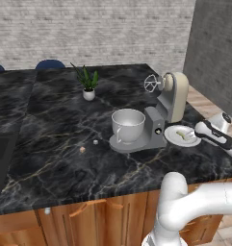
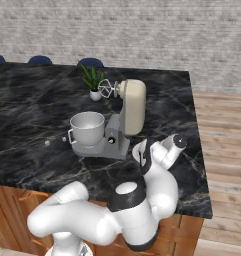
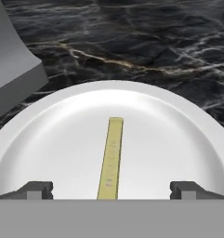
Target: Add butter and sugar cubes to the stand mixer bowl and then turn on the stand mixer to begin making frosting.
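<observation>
Left base view: I see the stand mixer (image 1: 168, 108) on the black marble counter (image 1: 64, 158), its cream head tilted back with the wire whisk (image 1: 151, 83) raised, and the stand mixer bowl (image 1: 128, 126) seated on its grey base, handle toward me. On the counter left of the bowl lie the sugar cubes (image 1: 95, 142), a tiny white piece, and just beyond to the left a tan one; the two sit near each other but apart. A small potted plant (image 1: 88, 82) stands further back. A white plate (image 1: 174, 138) sits just right of the mixer base, with my arm's wrist reaching over its right edge. Right base view: mixer, bowl and plant appear from the other side, the tan (image 2: 47, 143) and white sugar cubes left of the bowl, my arm folded in front. Hand view: my gripper (image 3: 111, 188) hovers close above the plate (image 3: 62, 135), its two fingertips (image 3: 36, 189) spread wide and holding nothing, a thin yellow strip (image 3: 111, 158) lying on the plate between them.
</observation>
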Robot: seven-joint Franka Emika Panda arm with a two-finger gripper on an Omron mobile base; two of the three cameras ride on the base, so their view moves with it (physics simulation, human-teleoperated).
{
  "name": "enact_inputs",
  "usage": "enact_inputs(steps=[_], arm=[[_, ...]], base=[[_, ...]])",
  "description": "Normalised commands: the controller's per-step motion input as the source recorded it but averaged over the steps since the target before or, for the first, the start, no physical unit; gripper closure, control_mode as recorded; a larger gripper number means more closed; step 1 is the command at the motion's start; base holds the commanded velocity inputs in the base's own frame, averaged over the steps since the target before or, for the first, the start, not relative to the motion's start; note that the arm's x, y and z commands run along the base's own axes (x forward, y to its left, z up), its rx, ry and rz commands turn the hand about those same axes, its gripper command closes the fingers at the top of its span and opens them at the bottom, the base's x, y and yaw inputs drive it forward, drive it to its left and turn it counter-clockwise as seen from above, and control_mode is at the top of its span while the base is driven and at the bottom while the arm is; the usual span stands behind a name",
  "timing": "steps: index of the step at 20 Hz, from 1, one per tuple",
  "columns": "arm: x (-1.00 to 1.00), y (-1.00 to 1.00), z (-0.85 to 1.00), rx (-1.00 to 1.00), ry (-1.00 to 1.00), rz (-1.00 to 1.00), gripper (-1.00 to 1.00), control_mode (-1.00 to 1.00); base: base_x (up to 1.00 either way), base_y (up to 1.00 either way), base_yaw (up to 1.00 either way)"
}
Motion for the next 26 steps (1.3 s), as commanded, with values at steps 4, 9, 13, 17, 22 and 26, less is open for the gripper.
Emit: enact_inputs(steps=[4,9,13,17,22,26], arm=[[0.06,0.07,-0.11,0.00,0.00,0.00,-1.00,-1.00],[0.03,0.05,-0.05,0.00,0.00,0.00,-1.00,-1.00],[0.01,0.00,-0.08,0.00,0.00,0.00,-1.00,-1.00],[0.00,0.00,-0.11,0.00,0.00,0.00,-1.00,-1.00],[0.05,0.00,-0.06,0.00,0.00,0.00,-1.00,-1.00],[0.03,0.00,-0.09,0.00,0.01,0.00,-1.00,-1.00]], base=[[0.00,0.00,0.00],[0.00,0.00,0.00],[0.00,0.00,0.00],[0.00,0.00,0.00],[0.00,0.00,0.00],[0.00,0.00,0.00]])
